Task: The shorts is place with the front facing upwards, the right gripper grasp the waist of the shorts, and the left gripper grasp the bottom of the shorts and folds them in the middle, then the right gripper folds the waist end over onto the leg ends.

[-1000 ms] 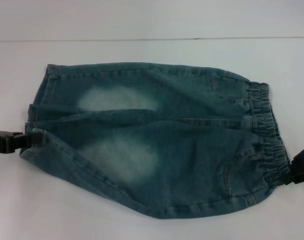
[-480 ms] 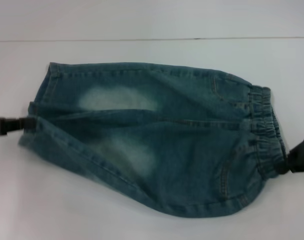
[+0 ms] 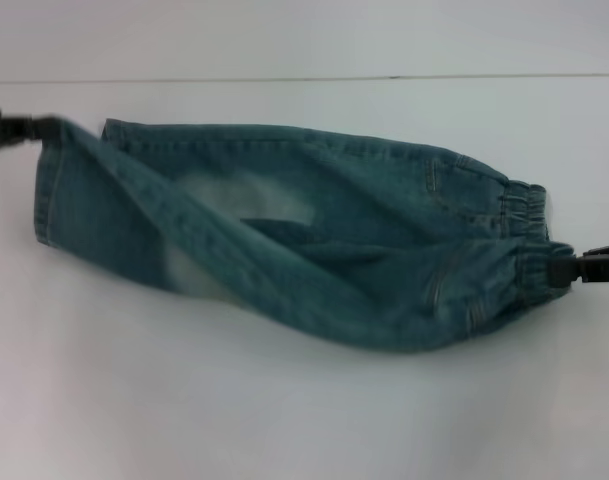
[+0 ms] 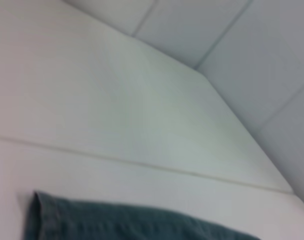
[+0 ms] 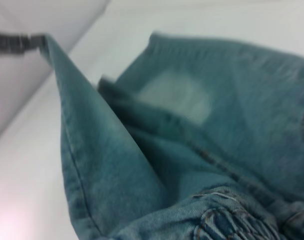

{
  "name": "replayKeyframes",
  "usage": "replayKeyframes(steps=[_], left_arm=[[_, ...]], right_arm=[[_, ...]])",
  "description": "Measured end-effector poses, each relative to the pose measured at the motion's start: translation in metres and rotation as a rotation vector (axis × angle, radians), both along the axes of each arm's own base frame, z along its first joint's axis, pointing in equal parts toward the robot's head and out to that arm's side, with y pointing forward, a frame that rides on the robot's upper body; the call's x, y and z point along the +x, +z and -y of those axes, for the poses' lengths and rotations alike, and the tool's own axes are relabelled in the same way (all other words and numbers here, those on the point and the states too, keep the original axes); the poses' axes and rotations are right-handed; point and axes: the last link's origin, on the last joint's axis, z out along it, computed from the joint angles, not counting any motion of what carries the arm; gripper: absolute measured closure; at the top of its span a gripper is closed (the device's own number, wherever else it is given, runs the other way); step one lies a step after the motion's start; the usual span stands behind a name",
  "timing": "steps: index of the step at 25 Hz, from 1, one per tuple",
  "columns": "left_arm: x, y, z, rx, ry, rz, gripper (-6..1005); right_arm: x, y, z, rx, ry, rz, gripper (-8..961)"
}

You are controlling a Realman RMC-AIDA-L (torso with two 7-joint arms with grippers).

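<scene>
The shorts [image 3: 314, 250] lie across the white table [image 3: 304, 420], waist [image 3: 529, 235] to the robot's right and leg ends [image 3: 59, 195] to its left; the near half is lifted off the surface and hangs in a slack band between the two grippers, its lower edge sagging toward the table in the middle. The left gripper [image 3: 29, 127] sits at the far left edge of the head view, closed on the corner of the near leg hem, which it holds raised and drawn toward the far side; the fabric falls away from it in a taut ridge (the right wrist view shows this ridge running up to the gripper [image 5: 29, 42] as a sharp fold). The right gripper [image 3: 569, 270] is at the right edge, pinched shut on the near part of the waist, with the puckered elastic bunched just beside its fingers. The far leg stays flat on the table; its pale patch [image 3: 249, 195] shows partly, the lifted leg crossing in front of it. In the left wrist view only a hemmed corner of the shorts [image 4: 47, 215] shows against the table, and that arm's own fingers are out of sight.
</scene>
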Motion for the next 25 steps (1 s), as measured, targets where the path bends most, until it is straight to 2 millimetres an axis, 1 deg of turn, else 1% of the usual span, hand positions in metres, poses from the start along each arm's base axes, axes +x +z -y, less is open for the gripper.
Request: replayKeyframes(steps=[3,6,9,13,18,23,24,25], left_arm=[[0.004,0.0,-0.021,0.046,0.019,-0.036,950],[0.007,-0.004,-0.037,0.07,0.025,-0.106,950],[0.006,-0.008,-0.048,0.105,0.039,-0.173,950],[0.005,-0.015,-0.062,0.155,0.05,-0.257,949],[0.004,-0.025,-0.071,0.183,0.054,-0.323,950],[0.008,-0.034,-0.075,0.197,0.023,-0.379,949],[0.009,-0.036,-0.076,0.203,0.012,-0.389,949],[0.009,-0.037,-0.076,0.208,0.002,-0.399,949]], right_arm=[[0.011,0.0,0.0,0.064,-0.074,-0.07,919],[0.023,-0.001,0.0,0.124,-0.143,-0.134,919],[0.03,-0.004,-0.002,0.166,-0.184,-0.168,918],[0.038,-0.008,-0.01,0.247,-0.222,-0.161,918],[0.042,-0.016,-0.025,0.341,-0.231,-0.106,918],[0.039,-0.026,-0.04,0.454,-0.164,-0.062,919],[0.037,-0.027,-0.046,0.495,-0.132,-0.055,919],[0.037,-0.027,-0.046,0.495,-0.132,-0.055,919]])
